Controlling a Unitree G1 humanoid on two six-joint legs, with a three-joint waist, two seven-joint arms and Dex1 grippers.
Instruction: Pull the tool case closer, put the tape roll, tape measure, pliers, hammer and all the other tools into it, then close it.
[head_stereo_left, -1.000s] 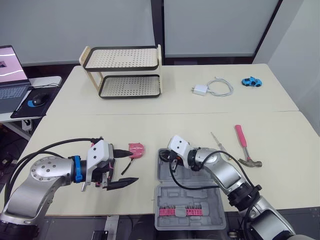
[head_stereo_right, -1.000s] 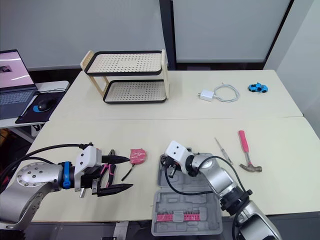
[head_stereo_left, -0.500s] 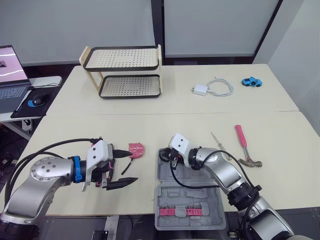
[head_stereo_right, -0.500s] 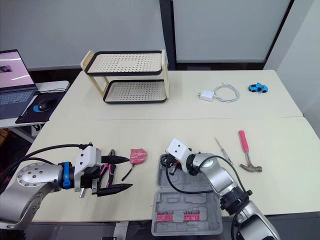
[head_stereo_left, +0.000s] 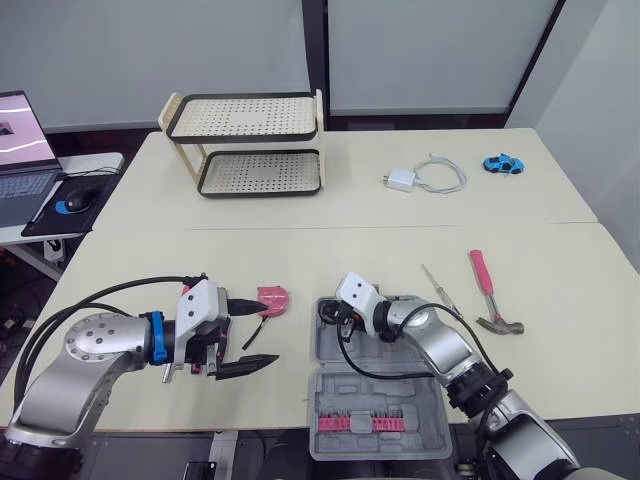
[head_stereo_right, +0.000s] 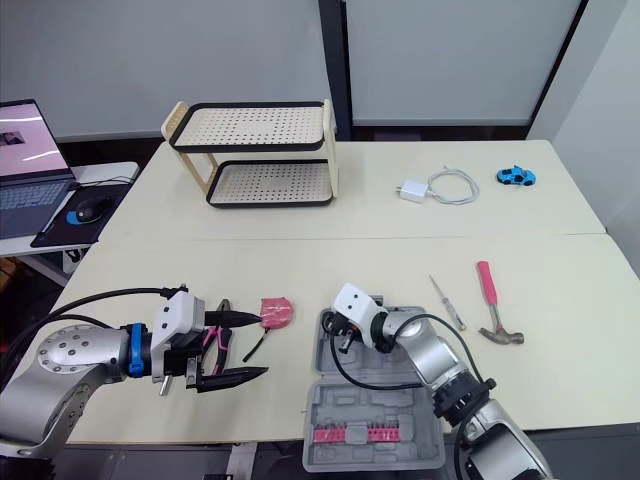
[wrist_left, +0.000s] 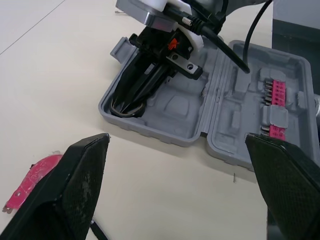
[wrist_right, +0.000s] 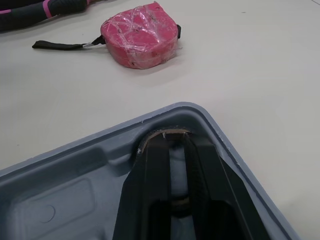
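Alt text: A gray plastic tool case (head_stereo_left: 375, 385) lies open flat at the middle of the near edge of a cream table (head_stereo_left: 330, 255). Its lid half, carrying a pink strip of bits, sits nearest that edge.

The right gripper (wrist_left: 129, 100) reaches into the far-left corner of the case's tray. Its 2 black fingers are drawn almost together, pinching a dark tape roll (wrist_right: 159, 134) against the corner wall.

The left gripper (head_stereo_left: 265, 331) hovers over the near-left part of the table with its 2 fingers spread wide. It is just above pliers (head_stereo_right: 213, 340) with pink and black handles.

A pink tape measure (head_stereo_left: 272, 298) with a black strap lies on the table just beyond, between that gripper and the case. A screwdriver (head_stereo_left: 438, 288) and a pink-handled hammer (head_stereo_left: 490, 295) lie right of the case.

The roll looks light and stiff, so it should settle once released. The tape measure looks hard, compact and glossy, so probably slippery, and is best taken across its flat faces rather than by the strap. The hammer is likely head-heavy and best gripped on the handle near the head.
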